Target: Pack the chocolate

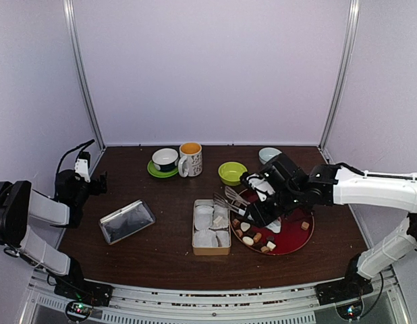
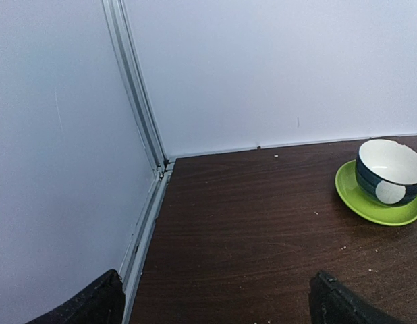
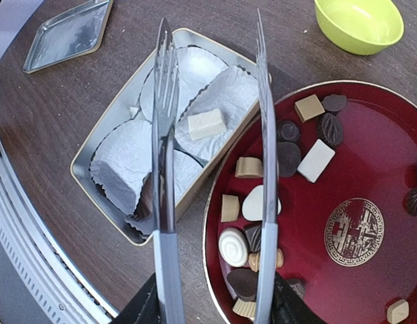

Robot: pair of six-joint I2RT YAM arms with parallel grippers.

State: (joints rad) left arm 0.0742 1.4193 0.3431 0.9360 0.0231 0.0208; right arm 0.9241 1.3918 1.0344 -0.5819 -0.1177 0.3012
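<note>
The chocolates (image 3: 261,202) lie on a red round plate (image 3: 370,169), in tan, dark brown and cream; the plate also shows in the top view (image 1: 296,237). One cream piece (image 3: 206,123) sits in a white paper liner inside the open tin box (image 3: 100,145), seen from above in the top view (image 1: 196,227). My right gripper (image 3: 212,307) is shut on silver tongs (image 3: 163,135). The tong arms are spread apart and hold nothing, one over the tin and one over the plate's near rim. My left gripper (image 2: 218,310) is open and empty at the far left of the table (image 1: 94,183).
The tin's lid (image 1: 126,221) lies left of the tin. Along the back stand a cup on a green saucer (image 1: 165,160), a mug (image 1: 190,159), a green bowl (image 1: 232,173) and a pale bowl (image 1: 268,154). Walls enclose the table.
</note>
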